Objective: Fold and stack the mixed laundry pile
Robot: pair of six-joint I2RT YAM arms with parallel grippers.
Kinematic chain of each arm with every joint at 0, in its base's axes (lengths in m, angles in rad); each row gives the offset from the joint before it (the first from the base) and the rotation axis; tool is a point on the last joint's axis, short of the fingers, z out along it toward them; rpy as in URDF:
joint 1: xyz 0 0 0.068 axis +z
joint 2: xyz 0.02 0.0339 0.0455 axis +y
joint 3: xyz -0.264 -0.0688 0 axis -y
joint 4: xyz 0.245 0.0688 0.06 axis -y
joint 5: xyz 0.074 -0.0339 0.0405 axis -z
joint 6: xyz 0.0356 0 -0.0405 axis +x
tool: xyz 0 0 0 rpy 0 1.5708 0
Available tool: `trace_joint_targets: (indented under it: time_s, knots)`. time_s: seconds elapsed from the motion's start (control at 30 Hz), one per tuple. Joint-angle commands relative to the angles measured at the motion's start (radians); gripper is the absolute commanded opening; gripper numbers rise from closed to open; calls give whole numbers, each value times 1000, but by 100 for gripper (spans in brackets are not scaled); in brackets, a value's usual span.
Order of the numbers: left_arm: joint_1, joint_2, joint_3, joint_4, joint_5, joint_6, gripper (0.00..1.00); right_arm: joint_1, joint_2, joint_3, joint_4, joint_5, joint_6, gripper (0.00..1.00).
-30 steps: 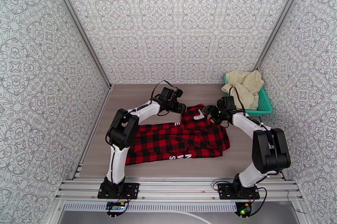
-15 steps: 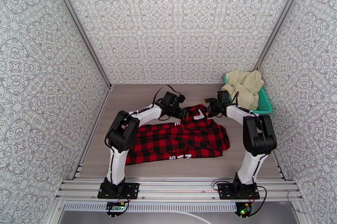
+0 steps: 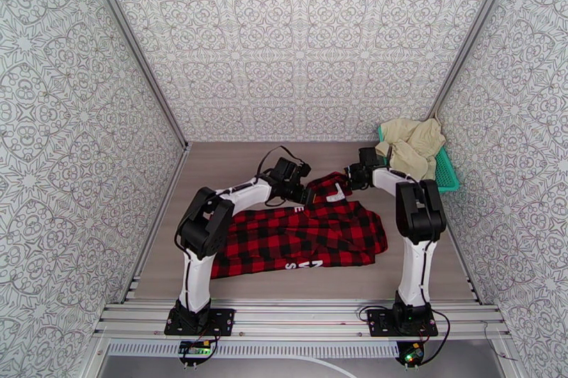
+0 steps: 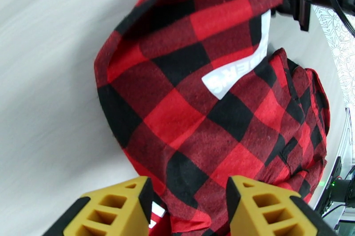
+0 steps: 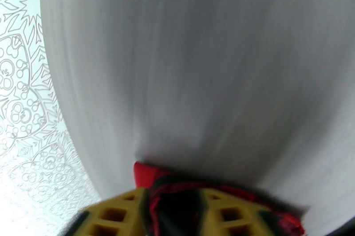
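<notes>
- Plainly, a red-and-black checked flannel shirt (image 3: 305,234) lies spread across the middle of a grey-brown table (image 3: 227,159). Its long side runs left to right, and white marks show on the cloth.
- From above, both arms reach forward to the shirt's far edge. A raised flap of cloth carrying a white label (image 3: 335,193) sits between them there.
- At the near end of that flap, the left gripper (image 4: 190,208) is open over the shirt. The checked cloth fills the whole gap between its yellow fingers (image 4: 120,208), and a slip of white shows just beside one finger.
- Through the left wrist camera, the flap stretches away from those fingers across the table. The label bears grey letters, partly tucked under a fold, so they cannot all be read.
- At the flap's far corner, the right gripper (image 5: 173,212) is pinching the cloth. Red and black fabric is bunched tight between its yellow fingers (image 5: 117,212), and the table beyond is blurred.
- The left wrist camera also catches the right gripper's dark body touching that far corner.
- Cream cloth pieces (image 3: 412,145) are heaped in a teal basket (image 3: 447,177) at the far right corner of the table. The heap sits just beside the right arm and apart from the shirt.
- Patterned grey-and-white walls (image 3: 298,38) close in the table on three sides.
</notes>
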Motion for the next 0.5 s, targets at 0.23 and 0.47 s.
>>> trace_joint_targets:
  time_s: [0.23, 0.47]
  knots:
    - [-2, -83, -56, 0, -34, -11, 48, 4, -72, 74, 106, 33, -454, 0]
    - [31, -194, -112, 14, -35, -29, 48, 14, -244, -54, 287, -71, -779, 0]
